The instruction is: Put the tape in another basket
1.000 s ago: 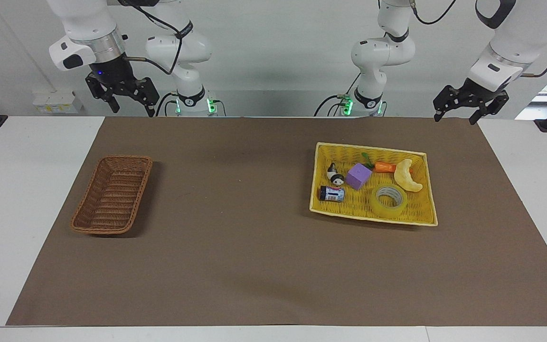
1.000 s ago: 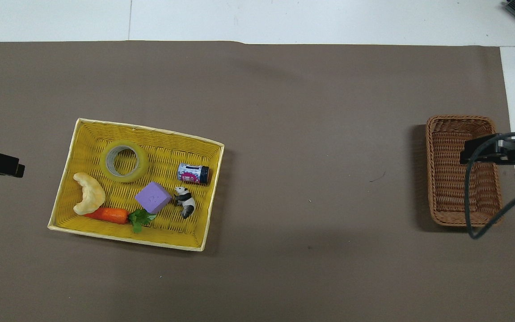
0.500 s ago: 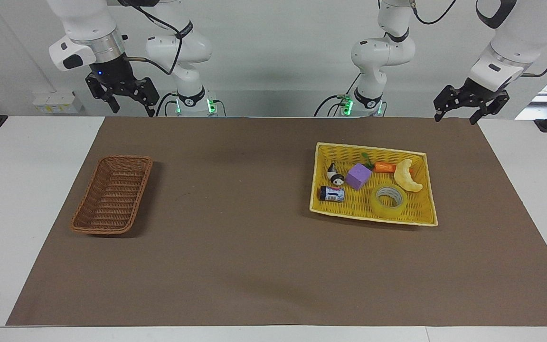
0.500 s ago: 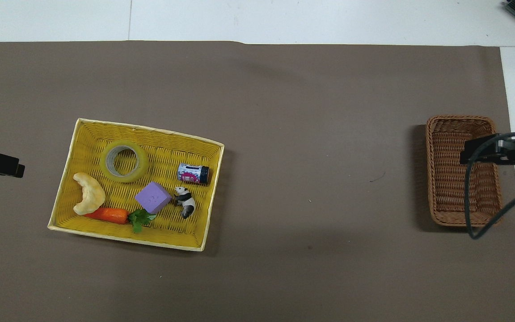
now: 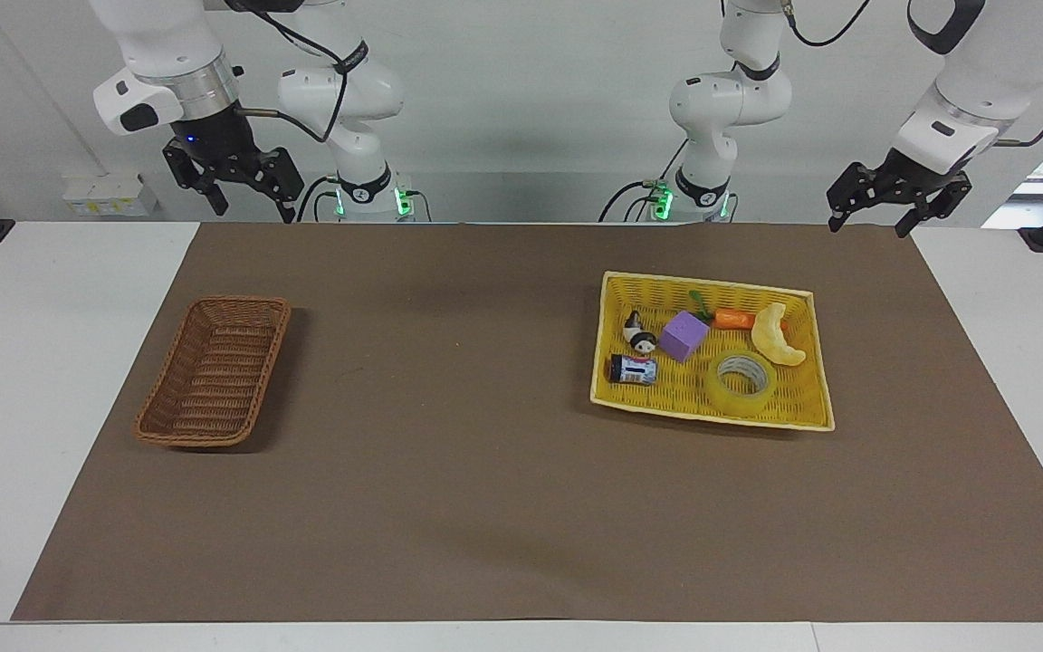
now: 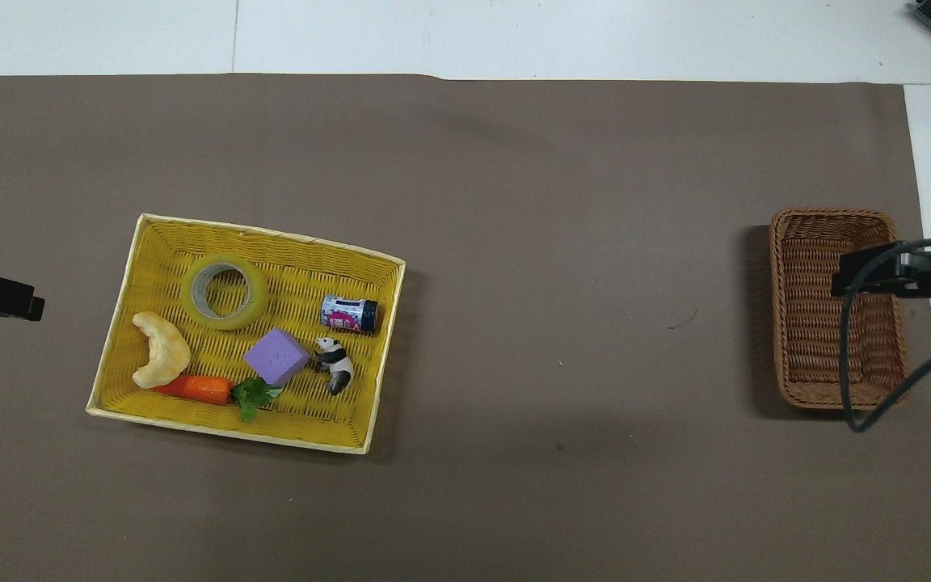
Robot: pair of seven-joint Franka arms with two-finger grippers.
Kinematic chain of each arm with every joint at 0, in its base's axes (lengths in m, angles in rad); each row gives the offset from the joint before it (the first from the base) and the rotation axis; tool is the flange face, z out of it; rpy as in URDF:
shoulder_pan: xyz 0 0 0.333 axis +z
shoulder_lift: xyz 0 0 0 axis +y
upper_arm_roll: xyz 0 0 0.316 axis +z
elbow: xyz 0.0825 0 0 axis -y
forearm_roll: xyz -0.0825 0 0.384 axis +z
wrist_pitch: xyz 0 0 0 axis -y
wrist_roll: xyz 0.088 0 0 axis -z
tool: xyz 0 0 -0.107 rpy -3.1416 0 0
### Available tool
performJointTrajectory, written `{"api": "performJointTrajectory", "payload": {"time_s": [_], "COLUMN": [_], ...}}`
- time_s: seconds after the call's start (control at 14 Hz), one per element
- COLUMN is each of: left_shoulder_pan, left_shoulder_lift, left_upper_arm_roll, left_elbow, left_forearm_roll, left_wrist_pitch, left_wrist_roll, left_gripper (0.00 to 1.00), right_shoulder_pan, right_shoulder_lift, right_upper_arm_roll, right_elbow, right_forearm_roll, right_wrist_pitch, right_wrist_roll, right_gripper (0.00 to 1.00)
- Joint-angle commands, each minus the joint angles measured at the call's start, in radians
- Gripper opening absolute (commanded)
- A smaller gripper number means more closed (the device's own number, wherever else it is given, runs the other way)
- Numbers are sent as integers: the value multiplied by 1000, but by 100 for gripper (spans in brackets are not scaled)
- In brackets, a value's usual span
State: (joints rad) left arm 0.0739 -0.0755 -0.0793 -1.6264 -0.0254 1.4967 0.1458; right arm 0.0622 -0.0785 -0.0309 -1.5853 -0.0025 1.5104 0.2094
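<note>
The tape [image 5: 741, 378] [image 6: 225, 291], a translucent yellow roll with a pale core, lies flat in the yellow woven tray [image 5: 712, 285] [image 6: 271, 234], at the tray's edge farthest from the robots. The brown wicker basket [image 5: 214, 371] [image 6: 809, 323] stands empty toward the right arm's end of the table. My left gripper [image 5: 867, 222] [image 6: 29, 307] hangs open and empty, raised over the mat's left side, beside the tray. My right gripper [image 5: 254, 210] [image 6: 841, 283] also hangs open and empty, high up at the basket's end.
The tray also holds a pale croissant toy [image 5: 775, 335], a carrot [image 5: 734, 318], a purple cube [image 5: 684, 336], a panda figure [image 5: 639, 331] and a small can [image 5: 633, 369]. A brown mat [image 5: 449, 407] covers the table between tray and basket.
</note>
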Motion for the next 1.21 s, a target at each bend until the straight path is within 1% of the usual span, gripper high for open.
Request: {"api": "performJointTrajectory", "payload": {"time_s": [0.0, 0.21, 0.43, 0.64, 0.79, 0.93, 1.14], "left_shoulder_pan": [-2, 0, 15, 30, 73, 79, 95], "left_shoulder_lift": [-23, -29, -37, -29, -23, -3, 20], "left_upper_arm_roll": [-11, -14, -10, -2, -2, -2, -2], "left_elbow": [-21, -23, -36, -36, -38, -47, -105], "left_forearm_roll": [-8, -10, -22, -24, -24, -24, -24], "left_wrist_pitch": [-1, -35, -23, -9, 10, 31, 108], "left_wrist_roll": [3, -3, -2, 40, 125, 162, 212], "left_gripper": [100, 100, 100, 100, 100, 100, 100], "right_shoulder_pan": [-19, -19, -19, -19, -19, -19, -19], "right_shoulder_lift": [-17, -17, -17, -17, -17, -17, -17], "right_upper_arm_roll": [14, 14, 14, 14, 14, 14, 14], "right_elbow": [-16, -16, -16, -16, -16, -16, -16], "right_forearm_roll": [1, 1, 1, 1, 1, 1, 1], "right_wrist_pitch": [8, 8, 8, 10, 8, 8, 8], "right_wrist_roll": [-21, -21, -21, -21, -21, -21, -21], "right_gripper": [100, 100, 100, 100, 100, 100, 100]}}
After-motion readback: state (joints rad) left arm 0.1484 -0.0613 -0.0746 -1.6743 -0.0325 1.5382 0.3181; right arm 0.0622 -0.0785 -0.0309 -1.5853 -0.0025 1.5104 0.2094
